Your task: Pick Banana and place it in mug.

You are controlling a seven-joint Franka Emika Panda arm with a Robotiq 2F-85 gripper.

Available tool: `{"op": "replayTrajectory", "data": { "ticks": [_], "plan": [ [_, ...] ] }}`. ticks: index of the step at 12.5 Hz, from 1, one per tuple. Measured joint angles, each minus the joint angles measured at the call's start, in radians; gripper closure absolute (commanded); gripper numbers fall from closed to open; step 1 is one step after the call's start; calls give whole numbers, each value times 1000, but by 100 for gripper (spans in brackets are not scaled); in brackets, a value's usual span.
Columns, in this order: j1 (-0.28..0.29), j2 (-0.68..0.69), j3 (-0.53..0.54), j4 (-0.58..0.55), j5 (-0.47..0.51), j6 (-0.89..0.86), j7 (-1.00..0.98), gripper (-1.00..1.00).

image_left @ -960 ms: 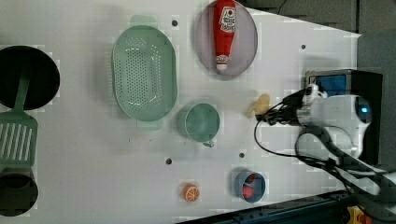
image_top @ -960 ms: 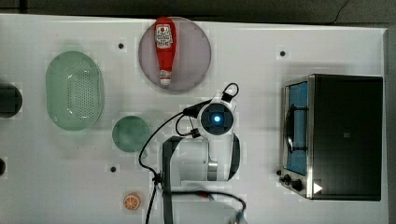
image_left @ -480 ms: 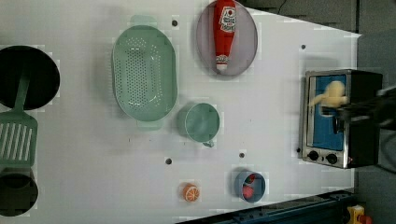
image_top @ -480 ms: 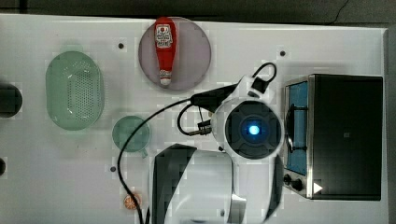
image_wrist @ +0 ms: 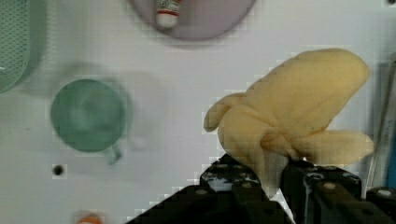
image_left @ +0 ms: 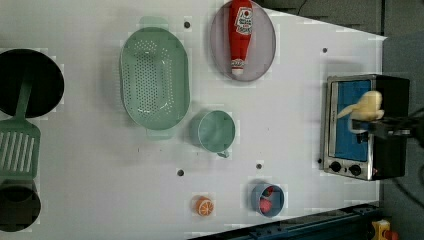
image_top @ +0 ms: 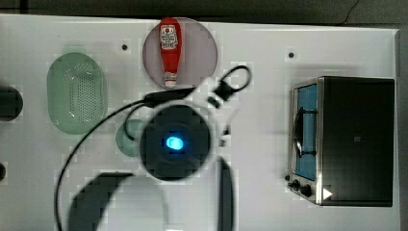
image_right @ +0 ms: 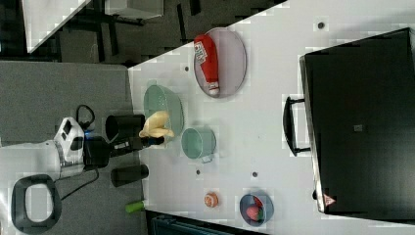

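End effector [image_wrist: 273, 179] clamped on the banana [image_wrist: 292, 109], lifted above the counter [image_left: 280, 130]. Mug [image_left: 216, 131] sits just beside the green basket [image_left: 155, 77], near the plate [image_left: 262, 45] carrying the ketchup bottle [image_left: 240, 32]. Top view: arm covers part of the mug [image_top: 126, 137]. Left view shows orange slice [image_left: 203, 205] and blue bowl [image_left: 267, 199] near the mug, toaster oven [image_left: 367, 125] well apart.

1 banana [image_left: 367, 104], 1 mug [image_left: 216, 131], 1 ketchup btl [image_left: 240, 35], 1 plate [image_left: 266, 45], 1 basket [image_left: 155, 80], 1 bowl [image_left: 267, 199], 1 orange slice [image_left: 203, 205], 1 oven [image_left: 350, 125].

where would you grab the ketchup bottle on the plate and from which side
Grip the ketchup bottle across its wide red body, coming straight down from above. It lies flat on the grey plate, cap toward the mug, so its long sides are open for the fingers; the narrow cap end would likely slip.
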Motion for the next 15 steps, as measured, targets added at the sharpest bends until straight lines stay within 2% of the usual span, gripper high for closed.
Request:
{"op": "replayTrajectory", "data": {
  "ticks": [2, 4, 5, 8, 10, 12, 13, 15],
  "plan": [
    [-11, 50, 109, 6, -13, 1, 126, 57],
    [4, 70, 212, -39, 43, -12, 297, 56],
    [34, 78, 242, -64, 54, -11, 364, 57],
    [42, 96, 318, -102, 71, 122, 570, 57],
    [47, 125, 336, -109, 69, 272, 644, 57],
    [41, 183, 354, -117, 100, 335, 703, 57],
    [43, 231, 354, -119, 87, 372, 712, 51],
    [47, 318, 340, -158, 78, 407, 733, 8]
  ]
}}
